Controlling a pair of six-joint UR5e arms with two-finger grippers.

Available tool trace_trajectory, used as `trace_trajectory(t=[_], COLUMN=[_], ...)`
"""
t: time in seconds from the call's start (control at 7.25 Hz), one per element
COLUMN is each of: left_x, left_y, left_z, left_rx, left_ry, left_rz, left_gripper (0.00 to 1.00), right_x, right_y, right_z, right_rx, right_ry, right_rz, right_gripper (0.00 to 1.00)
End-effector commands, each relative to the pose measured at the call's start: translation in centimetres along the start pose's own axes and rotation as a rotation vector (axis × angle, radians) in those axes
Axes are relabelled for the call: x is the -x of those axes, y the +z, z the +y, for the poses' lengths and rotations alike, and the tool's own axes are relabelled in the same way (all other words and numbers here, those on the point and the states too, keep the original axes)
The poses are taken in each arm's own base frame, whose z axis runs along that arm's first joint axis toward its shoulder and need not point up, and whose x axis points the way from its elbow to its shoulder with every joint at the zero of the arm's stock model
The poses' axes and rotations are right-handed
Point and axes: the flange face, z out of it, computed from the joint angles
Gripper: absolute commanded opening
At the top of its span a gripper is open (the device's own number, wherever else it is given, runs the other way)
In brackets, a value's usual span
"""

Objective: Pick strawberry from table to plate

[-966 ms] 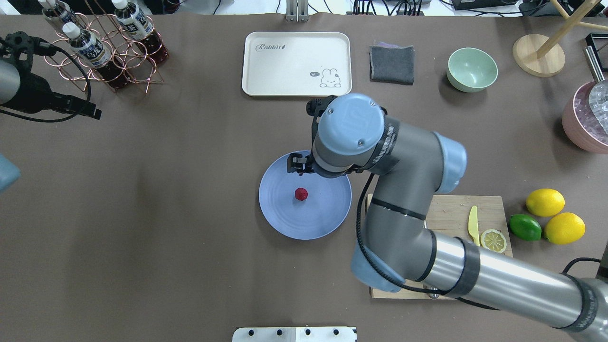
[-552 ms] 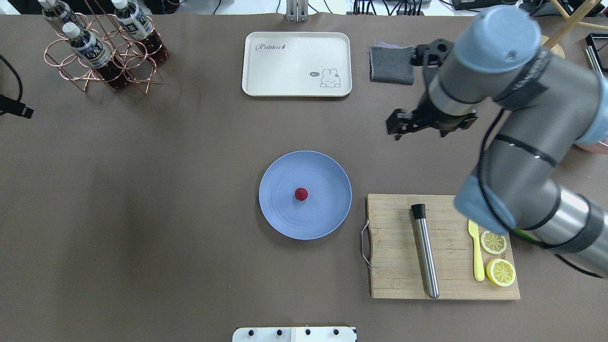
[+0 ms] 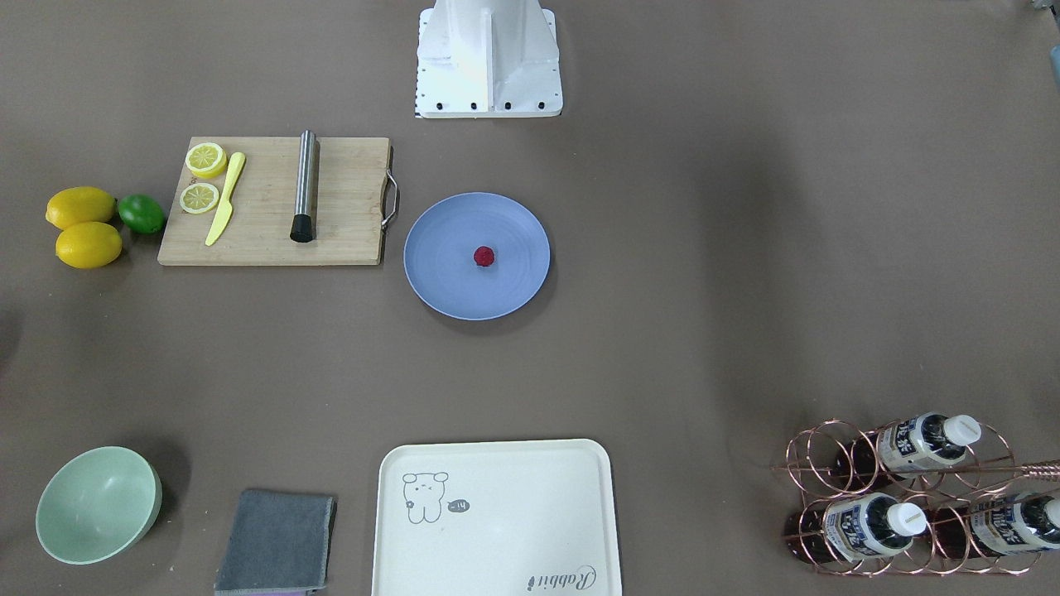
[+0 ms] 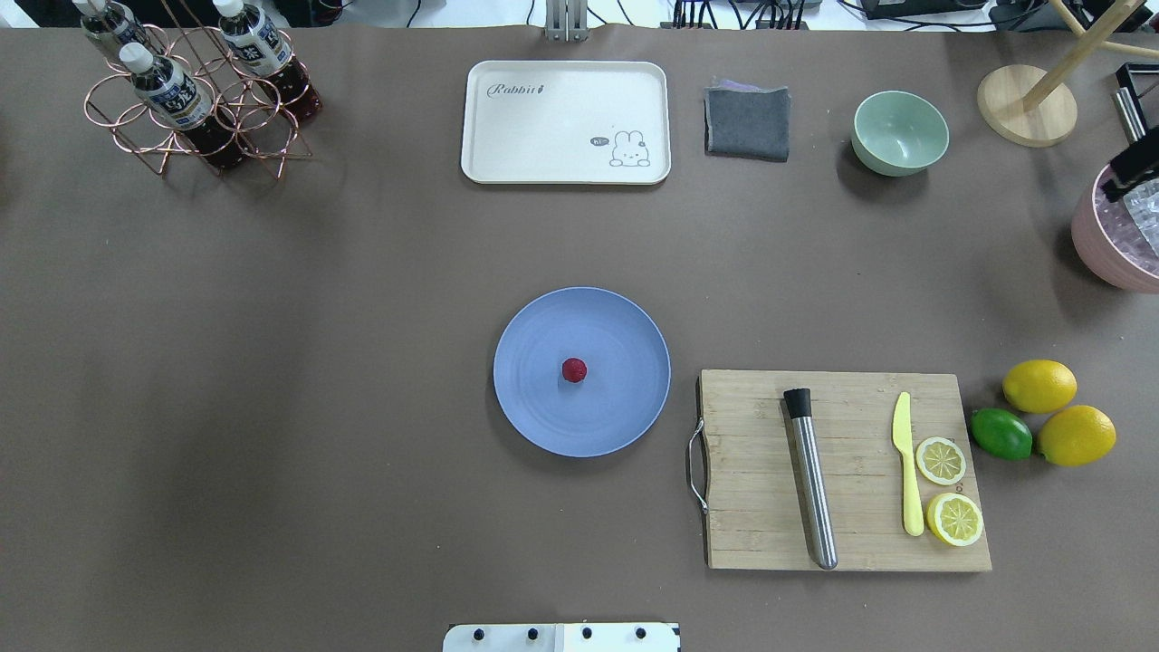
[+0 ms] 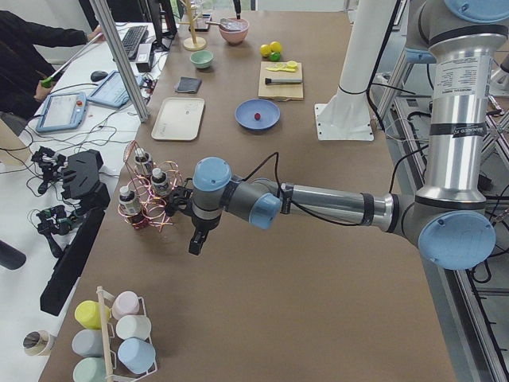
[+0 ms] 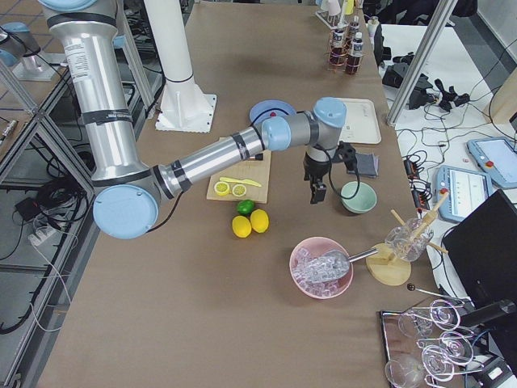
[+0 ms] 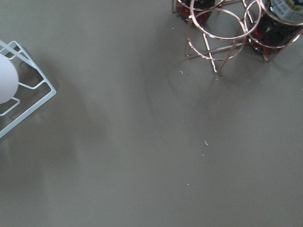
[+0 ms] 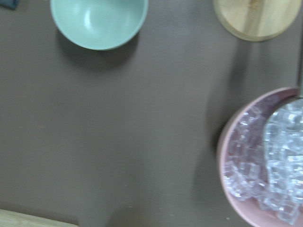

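The strawberry (image 4: 574,369), a tiny dark-red berry, lies near the middle of the round blue plate (image 4: 625,407) on the brown table (image 4: 272,362); the front view shows the strawberry (image 3: 484,257) on the plate (image 3: 447,281) too. Nothing touches the berry. My right gripper (image 6: 317,192) hangs far from the plate, above the table beside the mint-green bowl; I cannot tell whether it is open or shut. My left gripper (image 5: 195,245) hangs over the table near the bottle rack, and I cannot tell its state either. Neither wrist view shows fingers.
A cutting board (image 4: 751,507) with a metal muddler, a yellow knife and lemon slices lies right of the plate. Lemons and a lime (image 4: 999,431) sit beyond it. A cream tray (image 4: 543,127), grey cloth (image 4: 747,122), green bowl (image 4: 899,132), pink ice bowl (image 4: 1100,244) and bottle rack (image 4: 195,100) line the far side.
My right arm has swung from above the plate off to the right, almost out of the overhead view. The left arm has left that view's left edge. The strawberry has stayed on the plate.
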Motion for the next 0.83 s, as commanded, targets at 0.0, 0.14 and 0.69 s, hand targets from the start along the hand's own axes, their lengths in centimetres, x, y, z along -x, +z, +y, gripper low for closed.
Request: trace_trajectory(t=[0.0, 0.14, 0.69], left_x=[2.7, 3.5, 3.6], left_y=[0.4, 1.3, 1.5], left_z=[2.8, 3.8, 3.5], left_rx=[0.07, 0.089, 0.09], left_ry=[-0.001, -0.017, -0.017], left_rz=[-0.001, 0.0, 0.001], left_gripper=[0.98, 0.98, 0.98], right_x=[-11.4, -13.5, -14.6], right_y=[-0.1, -0.7, -1.2], right_z=[4.4, 6.0, 6.4], right_rx=[0.006, -0.014, -0.023], right_ry=[0.037, 0.083, 0.113], right_rz=[-0.009, -0.015, -0.018], right_gripper=[1.0, 1.0, 1.0])
